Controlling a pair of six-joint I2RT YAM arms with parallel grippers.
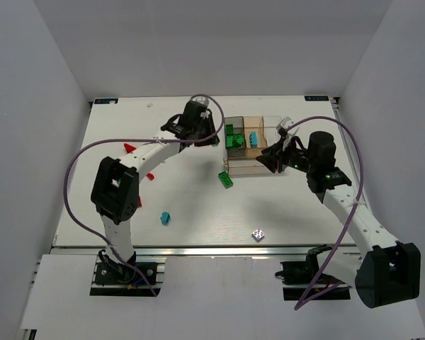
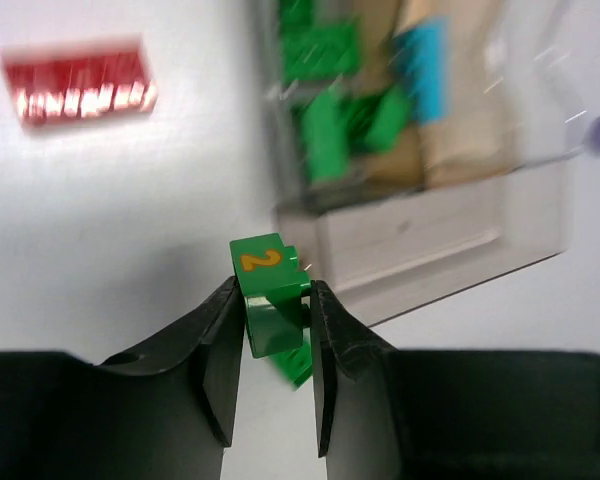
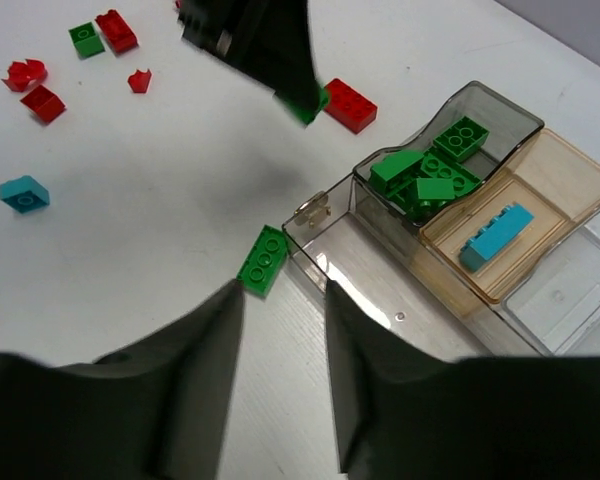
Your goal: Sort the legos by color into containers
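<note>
Green plastic is between the tips of the left claw (image 2: 276,300): it is clamped on a green brick (image 2: 265,262) marked with a yellow "2". The brick sticks out a little beyond the tips. The right claw (image 3: 280,335) is apart and holds nothing. It hangs at the right side of the tray (image 1: 258,168), which stands near the far edge of the desk, right of the middle. In my judgement the sorting is about half done. The smoky compartment (image 3: 505,110) already holds several green bricks (image 3: 425,180) and the tan compartment (image 3: 570,170) holds one long cyan brick (image 3: 495,235). The clear square compartment (image 3: 580,290) and the long clear compartment (image 3: 380,290) have nothing in them, so no red is sorted yet. Left on the desk are one flat green brick (image 3: 264,260) just beside the near left corner of the tray, one small green brick (image 3: 84,38), one cyan brick (image 3: 24,193) toward the near left corner, and several red bricks (image 3: 350,105) scattered toward the left edge. The held brick seems lifted off the desk, judging by the shadow under the claw. It is just left of the tray, near the smoky compartment but not yet over it, so the drop is not yet done.
</note>
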